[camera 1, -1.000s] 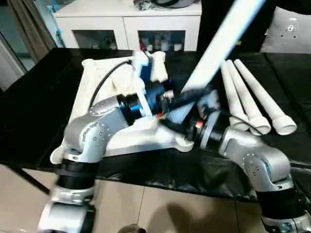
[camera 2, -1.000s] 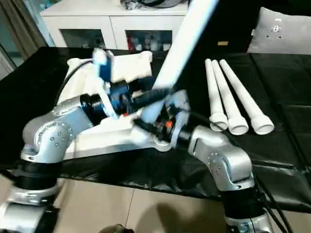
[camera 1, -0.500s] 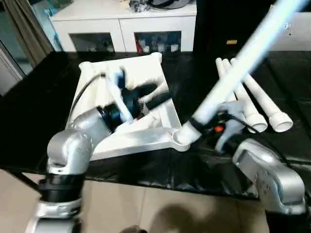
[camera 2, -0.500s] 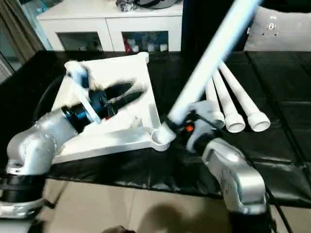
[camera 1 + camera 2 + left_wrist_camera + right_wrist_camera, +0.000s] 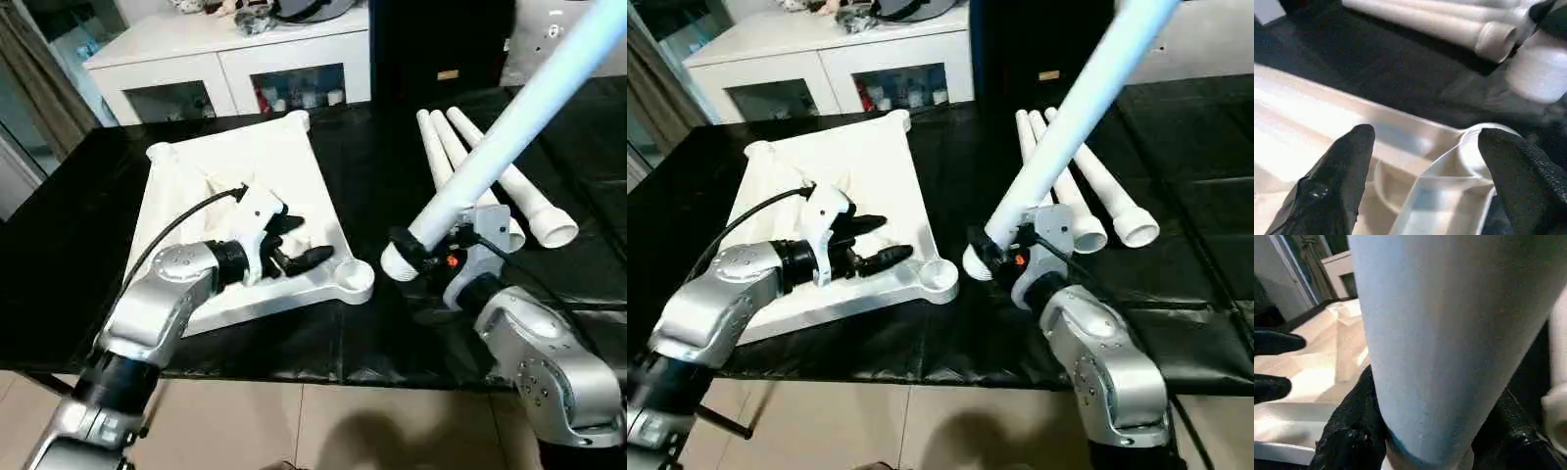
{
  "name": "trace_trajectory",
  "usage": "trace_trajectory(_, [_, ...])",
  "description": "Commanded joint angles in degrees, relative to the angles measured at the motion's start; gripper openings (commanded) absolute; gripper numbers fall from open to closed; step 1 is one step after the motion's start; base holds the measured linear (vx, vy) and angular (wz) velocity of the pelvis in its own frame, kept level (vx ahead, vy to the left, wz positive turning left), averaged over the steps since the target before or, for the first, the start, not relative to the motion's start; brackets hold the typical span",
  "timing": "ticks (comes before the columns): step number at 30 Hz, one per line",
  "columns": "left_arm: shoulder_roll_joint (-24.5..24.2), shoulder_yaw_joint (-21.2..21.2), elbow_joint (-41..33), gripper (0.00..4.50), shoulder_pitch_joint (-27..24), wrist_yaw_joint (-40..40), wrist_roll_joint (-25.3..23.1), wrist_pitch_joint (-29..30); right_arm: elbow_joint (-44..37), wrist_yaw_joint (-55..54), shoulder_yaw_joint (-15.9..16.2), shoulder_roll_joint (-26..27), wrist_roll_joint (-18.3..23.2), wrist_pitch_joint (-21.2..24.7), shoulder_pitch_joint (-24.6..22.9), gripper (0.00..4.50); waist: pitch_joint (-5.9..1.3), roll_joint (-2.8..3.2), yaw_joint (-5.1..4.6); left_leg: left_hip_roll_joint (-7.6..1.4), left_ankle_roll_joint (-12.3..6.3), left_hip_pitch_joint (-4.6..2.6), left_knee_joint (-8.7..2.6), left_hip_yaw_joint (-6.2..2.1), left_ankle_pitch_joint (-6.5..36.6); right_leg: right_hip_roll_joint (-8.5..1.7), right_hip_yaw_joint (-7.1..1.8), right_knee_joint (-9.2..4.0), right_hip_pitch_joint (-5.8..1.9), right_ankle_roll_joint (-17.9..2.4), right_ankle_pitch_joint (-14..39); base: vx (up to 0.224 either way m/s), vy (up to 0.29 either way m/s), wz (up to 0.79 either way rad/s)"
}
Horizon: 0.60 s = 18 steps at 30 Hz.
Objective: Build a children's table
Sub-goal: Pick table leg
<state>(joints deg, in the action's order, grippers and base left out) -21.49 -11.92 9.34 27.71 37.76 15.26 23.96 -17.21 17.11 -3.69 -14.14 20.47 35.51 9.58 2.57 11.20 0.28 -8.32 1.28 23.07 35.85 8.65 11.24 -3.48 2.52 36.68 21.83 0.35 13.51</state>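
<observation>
tabletop: the white tabletop [image 5: 235, 186] lay upside down on the black table cover [image 5: 59, 245], ribbed underside up, with a round corner socket [image 5: 355, 277] at its near corner toward the robot's right.
left gripper: the left gripper [image 5: 299, 242] hovered over the near part of the tabletop, just beside that socket, its two black fingers [image 5: 1342, 176] spread wide with nothing between them.
right gripper: the right gripper [image 5: 416, 250] was clamped around the thick end of a white leg [image 5: 500, 137]; the black fingers [image 5: 1352, 431] pressed on either side of the tube.
held leg: it rose at a slant away from the robot and to its right, its thick end hanging just off the socket, apart from it.
spare legs: three more legs [image 5: 470, 176] lay side by side on the cover, behind the held one.
background: a white cabinet [image 5: 235, 69] stood beyond the table.
</observation>
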Motion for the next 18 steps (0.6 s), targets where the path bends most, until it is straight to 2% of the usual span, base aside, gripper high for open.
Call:
trace_trajectory(1, [-0.5, 1.8, 0.8, 3.83, 1.0, -1.2, -0.4, -0.5, -0.5, -0.2, -1.1, 0.6, 1.3, 0.2, 1.7, 1.90, -3.67, -1.47, 0.02, -3.22, -2.77, -0.77, -3.80, -1.79, 5.4, -4.49, -2.19, -4.81, -2.69, -9.4, 6.7, 0.000, 0.000, 0.00])
trace_trajectory(2, [0.7, 3.1, 0.7, 3.83, 0.6, -2.8, 0.0, -0.5, -0.6, -0.8, -2.1, 0.9, 2.3, 1.0, 2.0, 1.90, -3.74, -1.49, 0.02, -3.27, -3.35, -0.79, -3.73, -1.78, 4.8, -4.52, -2.15, -4.71, -2.68, -9.9, 5.5, 0.000, 0.000, 0.00])
trace_trajectory(3, [1.3, 3.8, 0.5, 3.83, 0.3, -3.4, 0.4, -0.4, -0.7, -1.1, -2.4, 1.0, 2.4, 1.5, 2.0, 1.90, -3.73, -2.47, -0.20, -3.30, -3.70, -0.75, -3.74, -1.63, 4.3, -4.44, -2.18, -4.89, -2.74, -10.1, 5.0, 0.000, 0.000, 0.00])
trace_trajectory(4, [1.7, 4.0, 0.3, 3.83, -0.1, -3.9, 0.3, -0.9, -0.8, -1.2, -2.3, 1.0, 2.5, 1.8, 1.9, 1.90, -3.72, -1.95, 0.04, -3.25, -4.13, -0.79, -3.60, -1.63, 3.8, -4.63, -2.13, -4.79, -2.73, -10.4, 5.4, 0.000, 0.000, 0.00])
trace_trajectory(5, [3.1, 4.8, -0.6, 3.83, -1.6, -5.4, 0.0, -2.5, -1.5, -1.4, -2.3, 0.9, 2.6, 3.0, 1.6, 1.90, -3.71, -2.82, -0.07, -3.27, -4.49, -0.67, -3.62, -1.49, 3.6, -4.53, -2.17, -5.00, -2.72, -10.4, 5.5, 0.000, 0.000, 0.00])
trace_trajectory(7, [4.2, 5.3, -1.8, 3.83, -3.1, -7.7, -0.3, -2.3, -1.9, -2.2, -2.3, 1.3, 2.2, 2.8, 1.5, 1.90, -3.72, -2.63, 0.04, -3.36, -4.94, -0.53, -3.58, -1.56, 2.8, -4.68, -2.16, -4.74, -2.88, -10.5, 5.2, 0.000, 0.000, 0.00])
trace_trajectory(8, [5.1, 5.7, -2.4, 3.83, -4.2, -9.6, -0.7, -2.6, -2.1, -3.1, -2.3, 1.7, 1.5, 2.2, 1.4, 1.90, -3.75, -2.51, 0.02, -3.44, -5.10, -0.58, -3.56, -1.59, 2.8, -4.61, -2.09, -4.72, -2.71, -10.2, 5.5, 0.000, 0.000, 0.00])
trace_trajectory(11, [7.4, 7.5, -4.6, 3.83, -6.2, -13.3, 0.6, -1.2, -2.7, -4.0, -0.8, 2.0, -1.2, -0.6, 0.2, 1.90, -3.63, -2.79, 0.09, -3.38, -4.96, -0.58, -3.59, -1.48, 3.7, -4.58, -2.15, -4.97, -2.55, -9.9, 7.0, 0.000, 0.000, 0.00])
trace_trajectory(12, [7.7, 7.8, -5.2, 3.83, -6.5, -14.2, 0.6, -0.9, -3.3, -3.4, -0.6, 2.1, -0.4, -0.2, -0.2, 1.90, -3.54, -3.27, 0.15, -3.37, -4.68, -0.62, -3.69, -1.42, 4.5, -4.57, -2.16, -5.20, -2.47, -9.8, 8.4, 0.000, 0.000, 0.00])
trace_trajectory(13, [8.0, 8.0, -5.4, 3.83, -6.5, -14.5, 0.4, -0.8, -3.6, -3.0, -0.7, 2.2, 0.5, 0.5, -0.3, 1.90, -3.47, -3.06, 0.18, -3.38, -4.65, -0.60, -3.74, -1.50, 4.8, -4.61, -2.21, -5.11, -2.54, -9.7, 9.0, 0.000, 0.000, 0.00])
trace_trajectory(14, [7.9, 7.9, -5.4, 3.83, -6.3, -14.8, -0.6, -1.5, -3.9, -3.6, -0.7, 2.5, 0.4, 0.5, -0.8, 1.90, -3.40, -3.35, 0.29, -3.40, -4.47, -0.63, -3.82, -1.54, 5.4, -4.58, -2.23, -5.35, -2.40, -9.3, 10.3, 0.000, 0.000, 0.00])
trace_trajectory(15, [7.8, 7.9, -5.4, 3.83, -6.2, -14.9, -1.1, -1.9, -4.0, -4.0, -0.7, 2.7, 0.3, 0.5, -1.0, 1.90, -3.34, -3.16, 0.34, -3.42, -4.18, -0.74, -3.92, -1.57, 5.9, -4.52, -2.29, -5.35, -2.24, -9.0, 11.3, 0.000, 0.000, 0.00])
trace_trajectory(16, [7.8, 7.9, -5.5, 3.83, -6.1, -15.0, -1.4, -2.0, -4.1, -4.4, -0.9, 3.0, 0.3, 0.5, -1.2, 1.90, -3.28, -3.41, 0.27, -3.44, -4.05, -0.71, -4.00, -1.57, 6.1, -4.46, -2.27, -5.39, -2.21, -8.9, 11.6, 0.000, 0.000, 0.00])
trace_trajectory(17, [7.8, 8.1, -5.4, 3.83, -5.9, -15.1, -1.6, -1.8, -4.0, -4.7, -1.0, 3.3, 0.2, 0.2, -1.4, 1.90, -3.27, -3.34, 0.36, -3.45, -3.78, -0.73, -4.03, -1.62, 5.9, -4.53, -2.35, -5.35, -2.18, -8.7, 11.5, 0.000, 0.000, 0.00])
trace_trajectory(18, [7.7, 8.2, -5.5, 3.83, -5.7, -15.2, -1.7, -1.7, -3.6, -5.7, -1.2, 3.9, -0.4, -0.9, -1.4, 1.90, -3.24, -3.24, 0.29, -3.71, -2.98, -0.89, -4.31, -1.89, 6.1, -4.13, -2.10, -5.24, -2.03, -8.6, 11.2, 0.000, 0.000, 0.00])
